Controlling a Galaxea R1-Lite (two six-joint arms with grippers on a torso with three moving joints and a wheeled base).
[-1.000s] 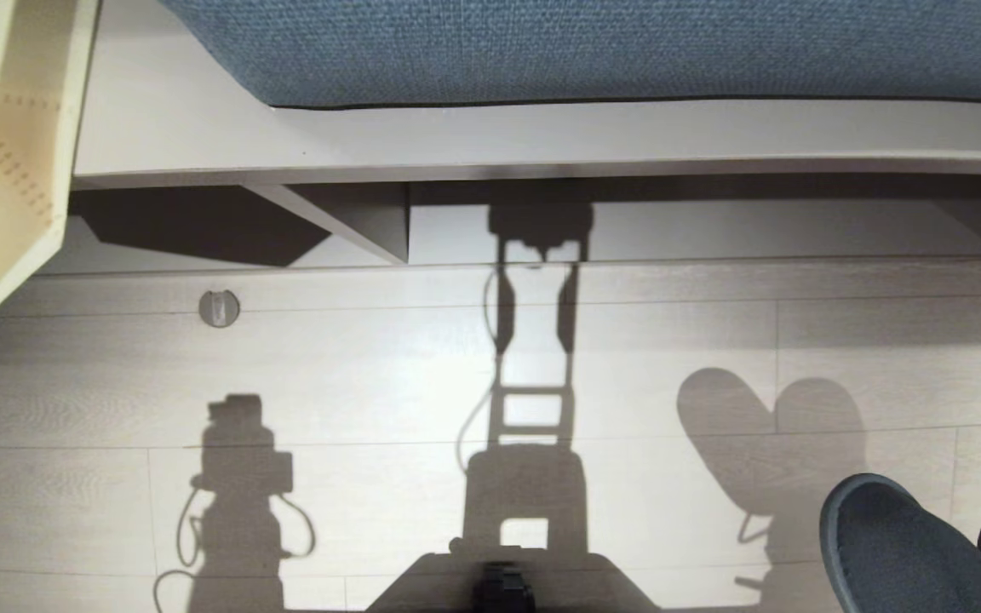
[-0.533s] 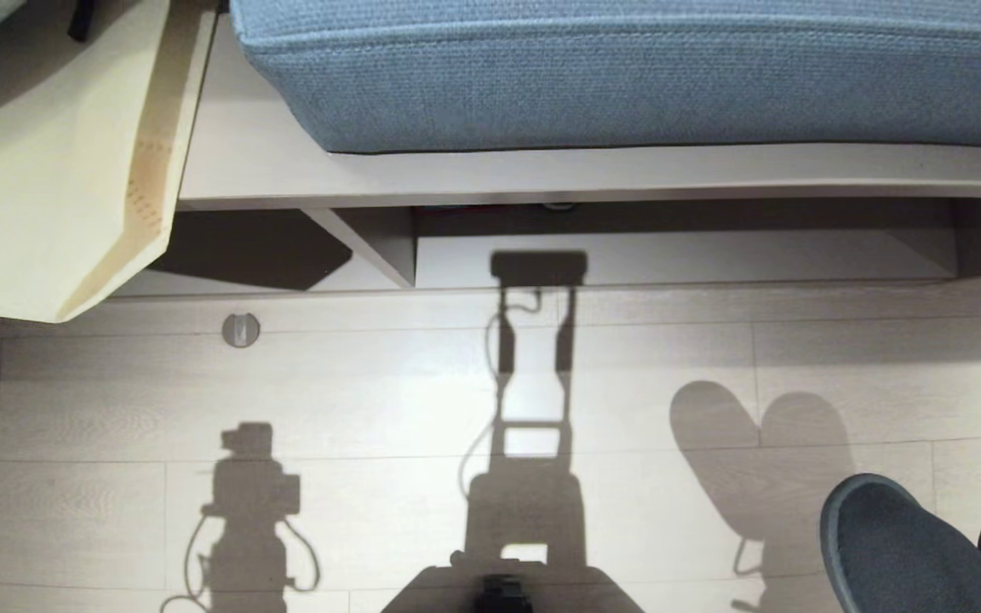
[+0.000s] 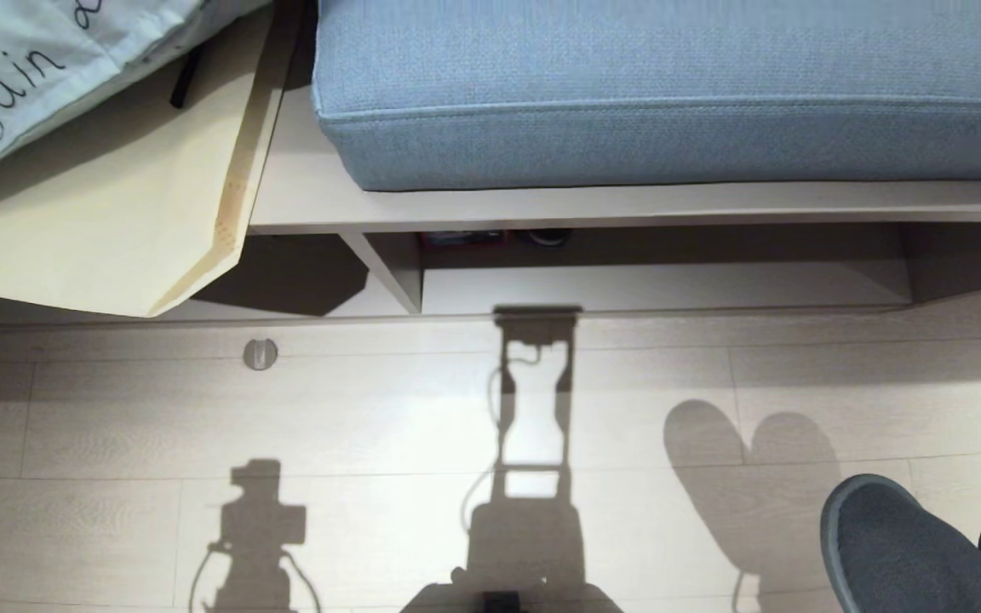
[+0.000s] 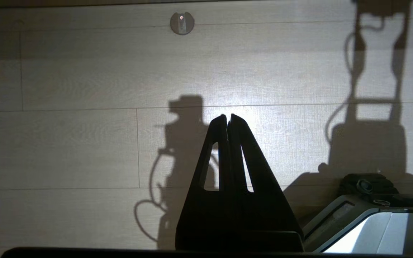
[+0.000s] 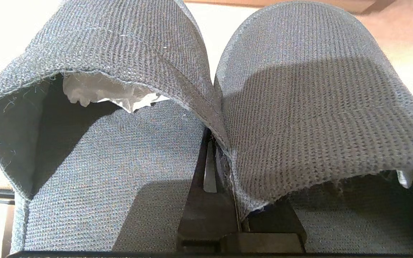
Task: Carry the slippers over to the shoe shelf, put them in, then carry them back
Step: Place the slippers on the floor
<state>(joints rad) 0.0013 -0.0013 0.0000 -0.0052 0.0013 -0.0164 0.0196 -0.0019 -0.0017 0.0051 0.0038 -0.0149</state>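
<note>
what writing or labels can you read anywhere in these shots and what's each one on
"nguin", cut off by the picture's edge: black handwriting-style print on the pale fabric at the head view's upper left.
A further black stroke above it is cut off, unreadable.
A fragment, perhaps "VL", at the right wrist view's lower corner is too cropped to read.
The slippers show no label.

Slippers [image 5: 299,107]: coarse knitted cloth, dark grey, matt, frayed threads at the openings; crumpled white paper showed inside one. My left tool [image 4: 229,120]: black, matt, smooth, looked like plastic. My right tool [image 5: 212,172]: black, smooth, dull. Floor [image 3: 371,409]: pale wood-grain planks, smooth, with a soft sheen under the light. Shoe shelf [image 3: 627,285]: pale beige wood, matt, smooth. Cushion [image 3: 669,102]: blue woven cloth, rough weave. Panel [image 3: 116,238]: pale cream, tan strip along the edge, matt. Round floor fitting [image 3: 260,354]: grey, looked like metal.
</note>
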